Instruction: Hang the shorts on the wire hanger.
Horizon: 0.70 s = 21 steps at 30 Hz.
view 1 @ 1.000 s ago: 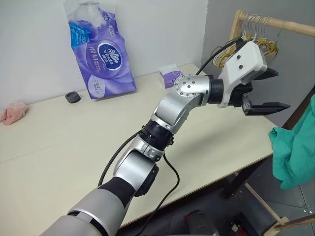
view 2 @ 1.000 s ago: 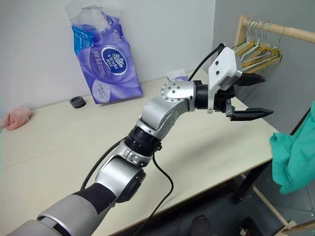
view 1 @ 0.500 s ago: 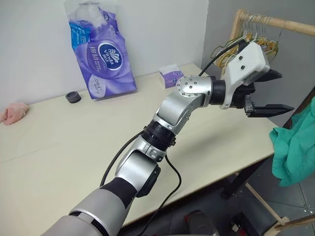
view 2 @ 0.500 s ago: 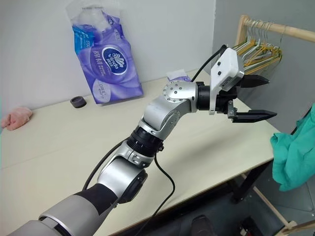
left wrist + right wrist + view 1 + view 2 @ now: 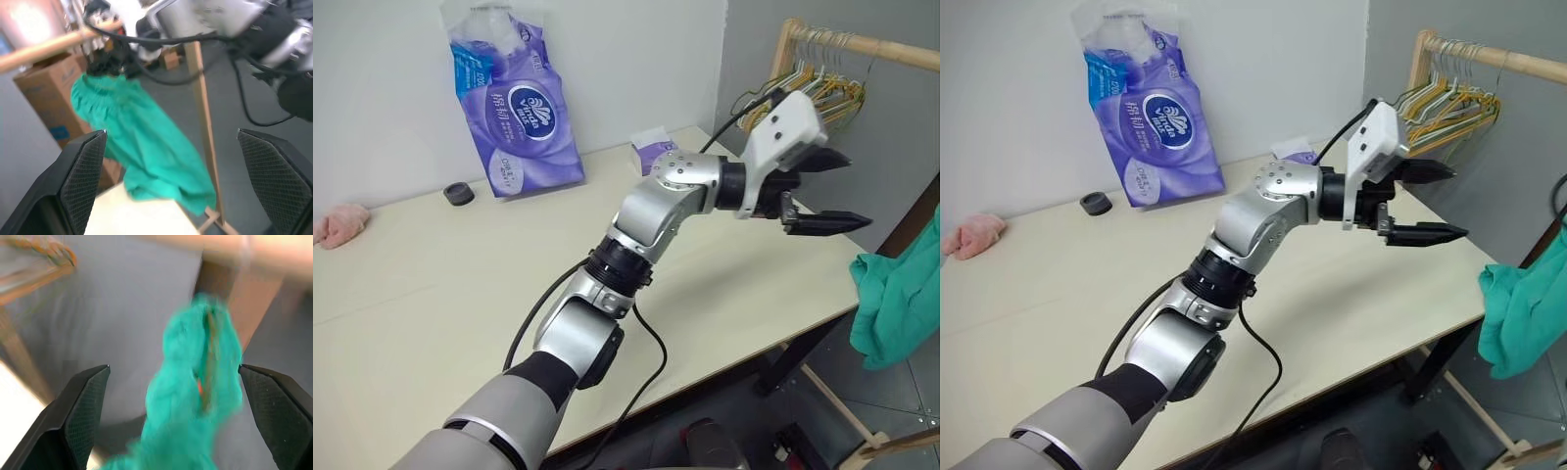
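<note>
The shorts (image 5: pixel 899 305) are teal-green, crumpled into loose folds with a gathered top edge, hanging off the end of a wooden rail (image 5: pixel 54 46) past the bench (image 5: pixel 431 284) edge, beyond and below the left tool (image 5: pixel 837 191). That tool points level toward them with its two black fingers spread and nothing between them. The right tool (image 5: pixel 173 423) faces the shorts too, fingers (image 5: pixel 80 416) wide apart and empty, the fabric hanging just ahead between them.
</note>
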Tool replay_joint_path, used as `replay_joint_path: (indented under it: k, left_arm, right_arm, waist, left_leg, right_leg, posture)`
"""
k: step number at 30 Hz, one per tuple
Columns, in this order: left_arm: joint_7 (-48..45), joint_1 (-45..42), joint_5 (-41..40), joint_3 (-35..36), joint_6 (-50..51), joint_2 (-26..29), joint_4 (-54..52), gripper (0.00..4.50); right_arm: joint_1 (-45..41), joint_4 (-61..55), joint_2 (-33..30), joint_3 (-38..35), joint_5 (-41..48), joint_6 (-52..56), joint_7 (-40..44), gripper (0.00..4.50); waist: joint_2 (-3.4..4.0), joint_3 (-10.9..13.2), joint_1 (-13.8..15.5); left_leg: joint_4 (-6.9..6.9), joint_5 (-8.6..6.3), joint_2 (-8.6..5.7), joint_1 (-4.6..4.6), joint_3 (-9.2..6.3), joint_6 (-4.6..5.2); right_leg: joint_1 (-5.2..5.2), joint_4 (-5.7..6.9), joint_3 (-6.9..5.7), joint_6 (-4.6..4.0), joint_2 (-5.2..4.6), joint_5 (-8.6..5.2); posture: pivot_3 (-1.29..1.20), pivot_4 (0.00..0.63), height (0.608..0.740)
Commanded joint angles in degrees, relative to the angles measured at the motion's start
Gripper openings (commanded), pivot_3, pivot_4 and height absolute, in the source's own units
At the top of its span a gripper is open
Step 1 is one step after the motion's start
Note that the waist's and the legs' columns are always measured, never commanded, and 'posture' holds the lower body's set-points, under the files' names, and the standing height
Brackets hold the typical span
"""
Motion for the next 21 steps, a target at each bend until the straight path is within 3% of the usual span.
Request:
replay_joint_path:
  k: [1,6,11,17,21]
  left_arm:
    - [3.18,3.82,1.41,2.36,1.10,3.93,-3.00,4.50]
    - [16.56,14.74,7.81,5.40,3.82,11.26,-7.10,4.50]
    - [34.48,30.44,16.25,12.36,5.61,17.09,-16.66,4.50]
    - [53.28,48.68,21.05,23.33,4.29,14.16,-27.76,4.50]
    - [59.69,57.60,19.57,30.07,3.84,9.71,-30.72,4.50]
  right_arm:
    - [5.63,-14.41,2.33,0.10,-0.32,-12.91,1.88,4.48]
    - [17.49,-27.10,12.39,7.89,3.73,-19.19,6.98,4.48]
    - [25.43,-27.90,23.81,20.02,5.77,-29.39,13.44,4.48]
    - [25.89,-14.61,36.30,28.95,3.60,-38.20,13.68,4.48]
    - [23.79,-4.58,42.14,31.07,1.34,-43.25,12.34,4.48]
  waist:
    - [0.00,-0.03,-0.01]
    - [-0.46,-0.45,-0.16]
    - [-0.88,-0.77,0.48]
    - [-1.57,-1.06,6.24]
    - [-1.62,-1.09,10.39]
  left_leg:
    - [0.01,0.01,0.00,-0.01,-0.02,-0.01]
    - [0.13,0.01,0.00,0.04,-0.13,-0.02]
    - [0.15,0.01,0.05,0.03,-0.46,-0.02]
    - [0.45,-0.01,0.01,-0.07,-0.85,-0.07]
    - [0.50,0.00,-0.05,0.06,-0.97,-0.11]
  right_leg:
    - [-0.02,0.03,-0.01,0.01,-0.04,0.00]
    - [0.02,0.09,0.00,-0.02,0.03,0.02]
    - [-0.03,0.13,0.00,-0.07,0.06,0.06]
    - [-0.08,0.18,-0.17,-0.24,0.06,0.19]
    - [-0.21,0.21,-0.24,-0.35,0.21,0.32]
  posture:
    - [-0.36,0.000,0.740]
    - [-0.33,0.000,0.740]
    - [-0.26,0.000,0.740]
    - [-0.13,0.000,0.740]
    - [-0.07,0.000,0.740]
